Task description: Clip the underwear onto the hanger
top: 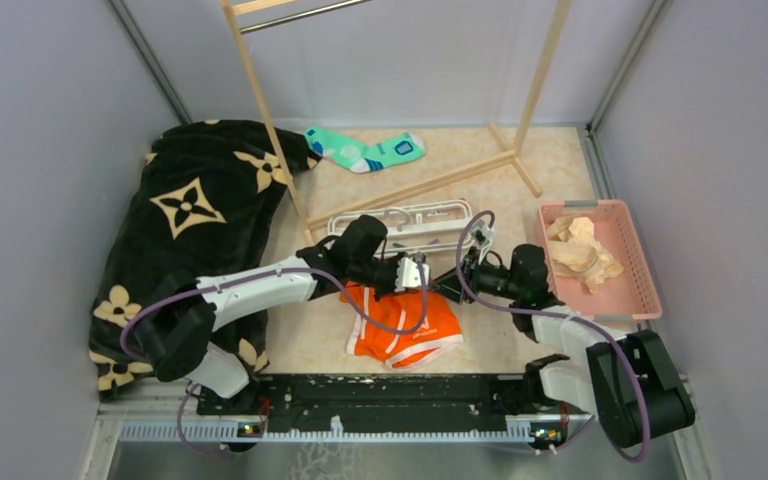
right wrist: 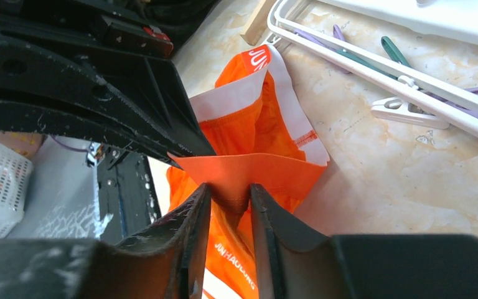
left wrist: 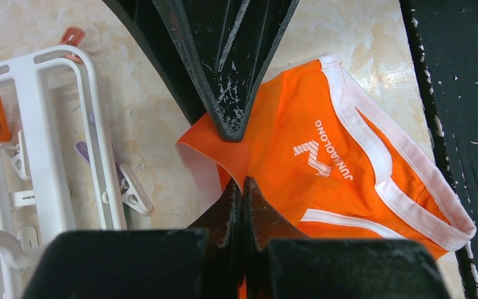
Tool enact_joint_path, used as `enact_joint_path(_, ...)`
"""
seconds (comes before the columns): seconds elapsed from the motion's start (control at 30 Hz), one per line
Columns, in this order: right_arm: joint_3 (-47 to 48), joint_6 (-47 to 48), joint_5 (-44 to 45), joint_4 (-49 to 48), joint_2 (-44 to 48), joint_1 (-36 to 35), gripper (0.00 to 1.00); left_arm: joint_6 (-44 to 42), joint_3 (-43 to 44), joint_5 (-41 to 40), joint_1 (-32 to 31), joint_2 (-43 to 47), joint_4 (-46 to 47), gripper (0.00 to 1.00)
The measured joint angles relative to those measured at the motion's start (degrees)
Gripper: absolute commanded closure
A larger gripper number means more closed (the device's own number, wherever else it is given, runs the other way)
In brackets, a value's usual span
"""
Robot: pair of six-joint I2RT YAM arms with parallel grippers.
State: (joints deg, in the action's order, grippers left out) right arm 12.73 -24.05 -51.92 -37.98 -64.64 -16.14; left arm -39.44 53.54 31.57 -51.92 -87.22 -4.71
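The orange underwear (top: 405, 325) lies on the table, one corner lifted between both grippers. My left gripper (top: 422, 275) is shut on that raised edge; in the left wrist view its jaws (left wrist: 243, 184) pinch the orange cloth (left wrist: 323, 156). My right gripper (top: 448, 284) faces it from the right. Its jaws (right wrist: 230, 190) stand partly apart with a fold of the underwear (right wrist: 249, 124) bunched between them. The white hanger (top: 410, 222) lies flat just behind the grippers, its frame (left wrist: 37, 143) and bars (right wrist: 373, 56) carrying small clips.
A white clip (right wrist: 407, 111) dangles off the hanger close to the cloth. A pink basket (top: 640, 270) with beige cloth sits at the right. A black patterned blanket (top: 190, 220) covers the left. A teal sock (top: 365, 150) and the wooden rack's base (top: 410, 190) lie behind.
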Motion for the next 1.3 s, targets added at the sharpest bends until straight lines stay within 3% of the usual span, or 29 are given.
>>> enact_joint_path(0.13, 0.0, 0.4, 0.2, 0.1, 0.1, -0.3, 0.98, 0.5, 0.0, 0.0, 0.3, 0.0, 0.0, 0.98)
enact_joint_path(0.17, 0.0, 0.4, 0.3, 0.3, 0.4, -0.3, 1.0, 0.7, 0.0, 0.0, 0.3, 0.0, 0.0, 0.9)
enact_joint_path(0.27, 0.0, 1.4, 1.6, 1.3, 3.4, -0.3, 1.0, 1.4, 0.0, -0.1, 0.5, 0.0, 0.4, 0.35)
enact_joint_path(0.3, 0.0, 2.0, 2.3, 1.9, 4.9, -0.4, 1.0, 1.9, 0.2, -0.2, 0.7, 0.0, 0.4, 0.11)
enact_joint_path(0.33, 0.0, 2.9, 3.3, 2.8, 7.0, -0.5, 1.0, 2.3, 0.3, -0.2, 0.9, 0.0, 0.5, 0.02)
enact_joint_path(0.57, 0.3, 11.1, 11.7, 10.7, 20.0, -4.9, 1.0, 5.8, -0.2, -0.7, 4.7, 4.5, 2.0, 0.04)
enact_joint_path(0.77, 4.3, 17.3, 25.1, 27.1, 25.2, -14.1, 1.0, 9.0, -0.8, -0.1, 10.4, 11.4, 5.8, 0.08)
enact_joint_path(0.97, 6.3, 8.5, 39.8, 38.0, 29.0, -16.3, 1.0, 11.8, -0.7, -0.9, 11.2, 8.5, 6.3, 0.07)
enact_joint_path(1.3, 6.3, -4.2, 54.7, 49.6, 34.6, -19.4, 1.0, 27.3, 8.5, -10.8, 11.0, -3.7, 6.1, 0.1)
